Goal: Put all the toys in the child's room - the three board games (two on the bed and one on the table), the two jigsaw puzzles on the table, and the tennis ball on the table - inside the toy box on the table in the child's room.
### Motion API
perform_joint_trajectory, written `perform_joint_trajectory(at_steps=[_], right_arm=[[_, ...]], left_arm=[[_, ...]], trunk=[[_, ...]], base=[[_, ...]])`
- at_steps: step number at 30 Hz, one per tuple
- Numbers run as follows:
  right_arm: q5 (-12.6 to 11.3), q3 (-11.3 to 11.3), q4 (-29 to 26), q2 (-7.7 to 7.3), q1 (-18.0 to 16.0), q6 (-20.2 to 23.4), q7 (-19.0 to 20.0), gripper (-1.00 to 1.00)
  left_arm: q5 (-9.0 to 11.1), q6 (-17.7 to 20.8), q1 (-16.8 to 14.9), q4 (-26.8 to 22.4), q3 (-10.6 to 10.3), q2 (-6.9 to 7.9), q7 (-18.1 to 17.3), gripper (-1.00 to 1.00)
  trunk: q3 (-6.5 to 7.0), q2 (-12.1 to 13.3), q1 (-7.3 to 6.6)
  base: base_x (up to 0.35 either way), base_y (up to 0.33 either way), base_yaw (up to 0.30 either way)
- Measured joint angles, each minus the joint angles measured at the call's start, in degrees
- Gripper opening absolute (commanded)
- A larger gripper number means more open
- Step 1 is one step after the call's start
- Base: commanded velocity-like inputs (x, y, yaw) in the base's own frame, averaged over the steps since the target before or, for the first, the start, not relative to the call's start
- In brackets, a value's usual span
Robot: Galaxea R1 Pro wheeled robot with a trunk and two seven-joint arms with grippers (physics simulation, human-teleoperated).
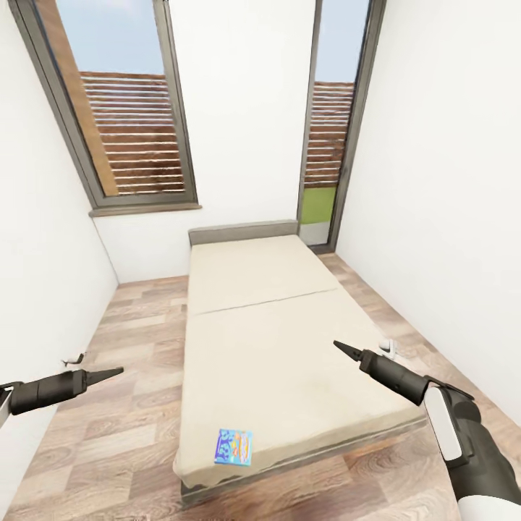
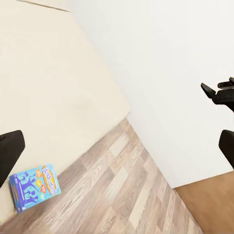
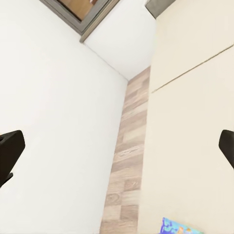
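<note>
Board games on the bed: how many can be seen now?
1. A small blue board game lies flat near the foot corner of the bed, by the mattress edge. No other shows on the mattress.

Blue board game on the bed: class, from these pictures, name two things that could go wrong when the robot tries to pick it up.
1. The blue board game lies flat near the foot edge of the bed; a nudge could push it off onto the floor.
2. Being flat on the soft mattress, it gives the fingers little edge to grip, so the left gripper or right gripper may slip or press into the bedding.
</note>
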Motion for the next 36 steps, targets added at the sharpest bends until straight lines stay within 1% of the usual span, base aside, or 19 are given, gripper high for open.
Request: perform_joint_trajectory(at_steps=[9,25,29,36], right_arm=[[0.0,0.05,-0.08,0.0,0.0,0.0,-0.02,1.0],[0.0,0.04,-0.04,0.0,0.0,0.0,-0.04,1.0],[0.0,0.02,-0.03,0.04,0.01,0.0,-0.04,1.0],[-0.01,-0.04,-0.02,0.04,0.02,0.0,0.0,1.0]], left_arm=[[0.01,0.02,0.0,0.0,0.03,0.0,0.0,1.0],[0.0,0.08,-0.01,0.0,0.02,0.0,0.0,1.0],[0.0,0.08,-0.01,0.01,-0.01,-0.01,0.01,1.0],[0.01,0.08,-0.02,0.02,-0.03,-0.01,0.01,1.0]], trunk=[[0.2,-0.01,0.0],[1.22,-0.01,0.0],[1.42,0.0,0.0],[1.54,0.0,0.0]], base=[[0.0,-0.002,0.275],[0.0,0.0,0.218],[0.0,0.0,0.135],[0.0,0.0,0.045]])
